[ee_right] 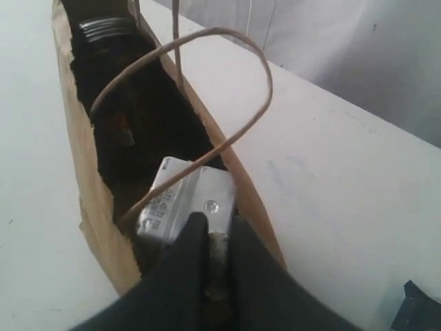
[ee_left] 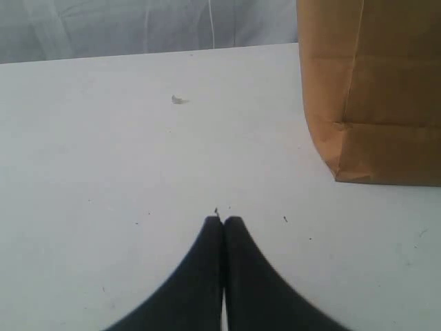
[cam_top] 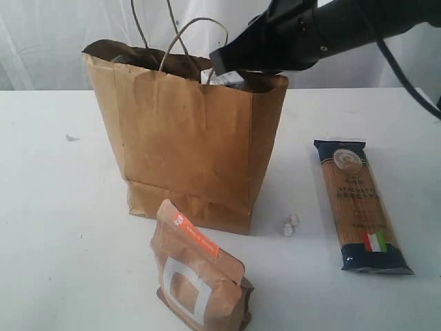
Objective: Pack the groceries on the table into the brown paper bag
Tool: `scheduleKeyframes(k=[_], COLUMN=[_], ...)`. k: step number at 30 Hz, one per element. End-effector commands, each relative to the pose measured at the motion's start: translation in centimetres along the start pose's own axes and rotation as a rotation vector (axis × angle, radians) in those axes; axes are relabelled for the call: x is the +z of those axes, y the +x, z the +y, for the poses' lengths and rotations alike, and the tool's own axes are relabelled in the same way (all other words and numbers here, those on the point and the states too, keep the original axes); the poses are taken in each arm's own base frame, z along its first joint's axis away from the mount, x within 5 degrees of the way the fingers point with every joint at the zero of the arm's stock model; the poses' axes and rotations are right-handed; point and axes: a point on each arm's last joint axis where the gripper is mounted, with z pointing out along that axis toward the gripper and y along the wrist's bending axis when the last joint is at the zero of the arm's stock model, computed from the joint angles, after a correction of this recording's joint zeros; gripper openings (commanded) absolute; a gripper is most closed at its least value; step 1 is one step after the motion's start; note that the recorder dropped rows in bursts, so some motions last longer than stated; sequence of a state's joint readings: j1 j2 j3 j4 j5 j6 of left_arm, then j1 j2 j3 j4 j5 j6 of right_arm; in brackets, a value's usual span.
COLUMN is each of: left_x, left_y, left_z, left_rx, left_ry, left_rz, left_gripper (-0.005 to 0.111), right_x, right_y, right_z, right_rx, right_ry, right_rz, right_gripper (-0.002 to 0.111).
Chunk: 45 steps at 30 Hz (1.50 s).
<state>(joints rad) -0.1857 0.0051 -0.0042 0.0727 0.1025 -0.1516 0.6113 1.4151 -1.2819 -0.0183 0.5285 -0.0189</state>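
Closest up front is the brown pouch (cam_top: 200, 276), standing upright on the white tabletop (cam_top: 62, 227), with an orange strip (cam_top: 196, 238) slanting across its upper face and a grey square frame (cam_top: 182, 286) printed below that. Just behind it stands the big paper bag (cam_top: 186, 145): tall, crinkly brown kraft paper, mouth open, thin cord handles (ee_right: 219, 30) looping up out of the top. Off to the side the spaghetti packet (cam_top: 360, 207) lies flat, long and tan with dark blue ends and a little green-white-red flag near its closer end. It's well apart from the bag, and a tiny white scrap (cam_top: 290, 225) sits on the tabletop between the two. Now the jaws: the right arm (cam_top: 324, 27) reaches over the bag's top edge, and its wrist view shows the right jaws pinched shut on the top edge of a small carton (ee_right: 182, 200). That carton looks whitish-silver with fine print and sits just inside the bag's mouth at one end, under a handle loop. Deeper in at the other end there's a dark ribbed cap (ee_right: 103, 27), can't tell what it belongs to. Left jaws are pressed together with nothing in them, over bare tabletop, the bag's bottom corner well clear of them and a small speck (ee_left: 179, 99) further out.
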Motion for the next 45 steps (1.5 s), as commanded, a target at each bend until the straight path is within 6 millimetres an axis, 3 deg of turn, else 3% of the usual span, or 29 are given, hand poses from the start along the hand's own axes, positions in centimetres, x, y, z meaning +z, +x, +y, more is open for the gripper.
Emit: scheduleKeyframes(k=[1,9,12,16,17,21,25,28,30,33,45], left_x=[0.0,0.0,0.0,0.0,0.0,0.0,0.0,0.0,0.0,0.0,0.0], left_y=[0.1,0.1,0.1,0.1,0.1,0.1,0.1,0.1,0.1,0.1,0.1], left_z=[0.0,0.0,0.0,0.0,0.0,0.0,0.0,0.0,0.0,0.0,0.0], left_rx=[-0.001,-0.001,-0.001,-0.001,-0.001,-0.001,-0.001,-0.001,-0.001,-0.001,-0.001], left_ry=[-0.002,-0.002,-0.002,-0.002,-0.002,-0.002,-0.002,-0.002,-0.002,-0.002,-0.002], left_rz=[-0.006,-0.006,-0.006,-0.006,-0.006,-0.006,-0.006,-0.006,-0.006,-0.006,-0.006], left_gripper=[0.000,0.000,0.000,0.000,0.000,0.000,0.000,0.000,0.000,0.000,0.000], right_x=[0.4,1.3,1.4,0.8,0.4,-3.2,-9.7,-12.2,-12.5,-11.4,-6.5], right_y=[-0.2,0.4,0.4,-0.2,-0.4,-1.4,-1.4,0.2,2.2,5.8,13.6], right_z=[-0.1,0.0,-0.1,-0.1,-0.1,-0.2,-0.6,-1.2,-2.1,-3.2,-3.2], right_rx=[-0.001,-0.001,-0.006,-0.009,-0.009,-0.014,-0.062,-0.062,-0.021,0.047,0.133], right_ry=[0.000,-0.002,0.001,0.005,0.005,0.013,0.059,0.124,0.233,0.361,0.395], right_rz=[0.048,0.122,0.116,0.065,0.053,-0.038,-0.182,-0.187,-0.087,0.066,0.244], right_gripper=[0.000,0.003,0.020,0.056,0.058,0.058,0.058,0.058,0.058,0.058,0.058])
